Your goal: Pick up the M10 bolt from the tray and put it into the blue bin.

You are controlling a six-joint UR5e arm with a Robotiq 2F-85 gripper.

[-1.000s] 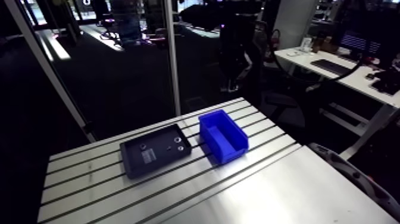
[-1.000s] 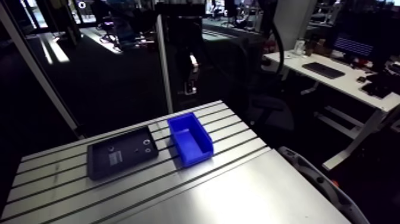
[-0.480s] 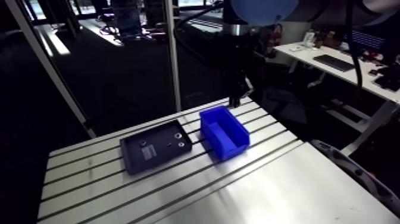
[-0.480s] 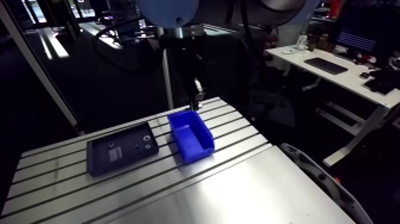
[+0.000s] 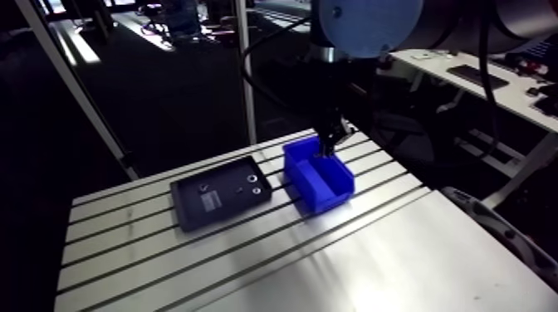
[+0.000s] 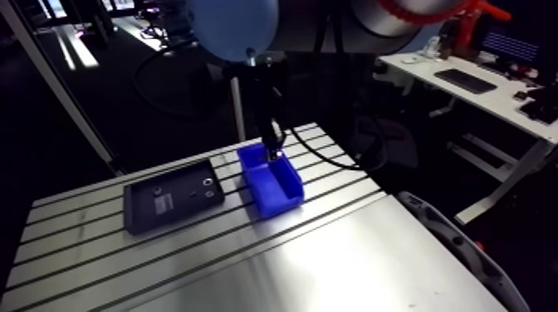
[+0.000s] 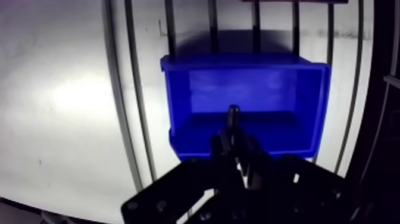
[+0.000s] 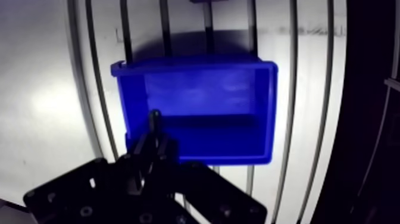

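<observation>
The gripper (image 7: 233, 137) hangs over the blue bin (image 7: 250, 83), right of centre in the arm view. Its jaws pinch a slim dark piece, likely the M10 bolt (image 7: 233, 114), which points down into the bin.

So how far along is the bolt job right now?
Done: pickup, it seems; the jaws are shut on a dark bolt-like piece, away from the tray. In hand: holding it above the blue bin. Left: open and drop it in.
</observation>
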